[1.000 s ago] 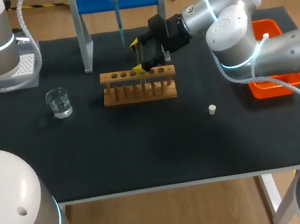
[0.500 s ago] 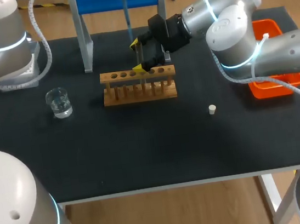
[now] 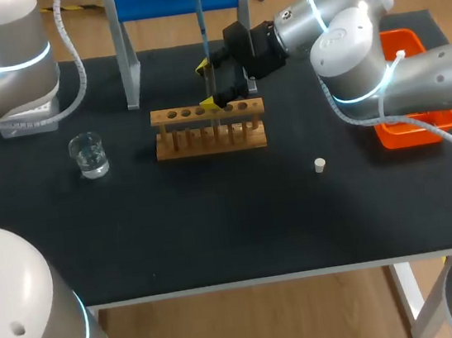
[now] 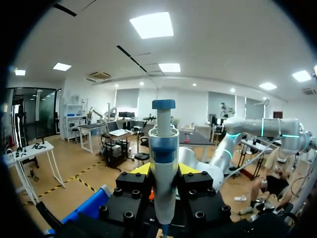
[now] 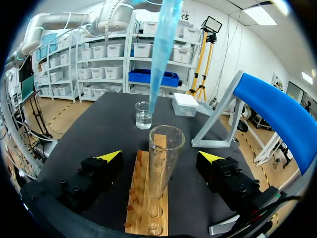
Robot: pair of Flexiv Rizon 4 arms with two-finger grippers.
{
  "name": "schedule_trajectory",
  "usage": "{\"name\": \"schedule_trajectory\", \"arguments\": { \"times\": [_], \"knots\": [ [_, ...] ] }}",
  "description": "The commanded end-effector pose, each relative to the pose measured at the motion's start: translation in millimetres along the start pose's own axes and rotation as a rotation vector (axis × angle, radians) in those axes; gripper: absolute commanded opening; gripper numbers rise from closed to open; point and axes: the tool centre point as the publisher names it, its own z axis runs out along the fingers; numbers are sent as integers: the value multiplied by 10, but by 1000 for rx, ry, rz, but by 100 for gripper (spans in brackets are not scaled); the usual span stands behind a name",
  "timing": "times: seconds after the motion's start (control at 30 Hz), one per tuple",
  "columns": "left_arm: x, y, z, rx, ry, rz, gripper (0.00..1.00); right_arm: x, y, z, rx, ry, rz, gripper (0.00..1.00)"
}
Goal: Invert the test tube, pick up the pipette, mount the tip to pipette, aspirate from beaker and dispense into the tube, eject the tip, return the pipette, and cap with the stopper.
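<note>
Left gripper is clamped on the pipette body, and its blue tip hangs just above the test tube. The tube stands upright in the wooden rack near the table's middle. It sits between the right gripper's wide-open fingers, neither touching it. Thin glass, I'd say: light, slick, breakable. Grip it gently below the rim.
</note>
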Motion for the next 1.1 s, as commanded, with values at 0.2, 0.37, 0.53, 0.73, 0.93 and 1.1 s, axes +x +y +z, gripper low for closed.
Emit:
{"name": "schedule_trajectory", "arguments": {
  "times": [0.2,0.37,0.53,0.73,0.93,1.1],
  "knots": [
    [-22,75,8,1,2,-11,0,-10,3,-10,3,5,0,100],
    [-29,108,7,5,-3,-11,0,-10,3,-10,3,5,0,100],
    [-47,150,21,-12,-20,-4,0,-10,3,-10,3,5,0,100],
    [-62,187,34,-6,-19,4,0,-10,3,-10,3,5,0,100],
    [-78,226,39,-3,-17,6,0,-10,3,-10,3,5,0,100],
    [-83,258,40,-3,-12,8,0,-10,3,-10,3,5,0,100]
  ]
}}
